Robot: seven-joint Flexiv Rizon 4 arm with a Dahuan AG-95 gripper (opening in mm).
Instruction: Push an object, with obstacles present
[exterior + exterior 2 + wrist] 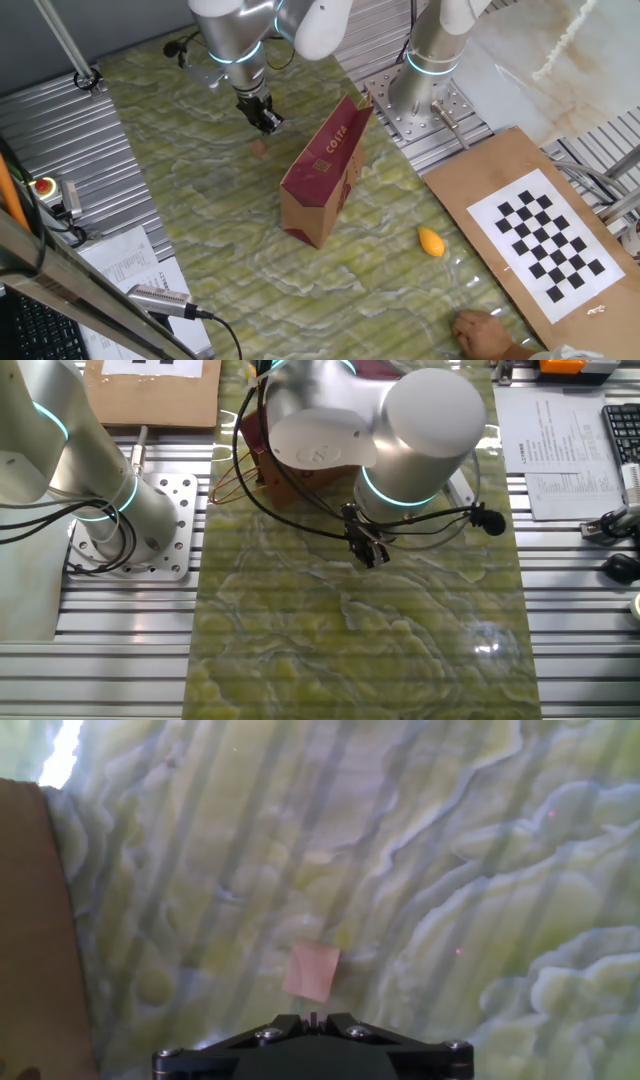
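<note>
The gripper, jaws seemingly together, hovers by the pink lump, needing a push clear of the bag.

Reaching down from above, silver-white arm bent at a thick elbow joint ringed in cyan light. Wrist angled steeply downward, black cables looping around it. Claw small, black, pointing at the desk and hanging just above its surface, not visibly touching. Fingers drawn close together, no gap discernible between them in either fixed view. In the hand view the dark fingers of the claw visible along the bottom edge, fingertips together in the middle.
</note>
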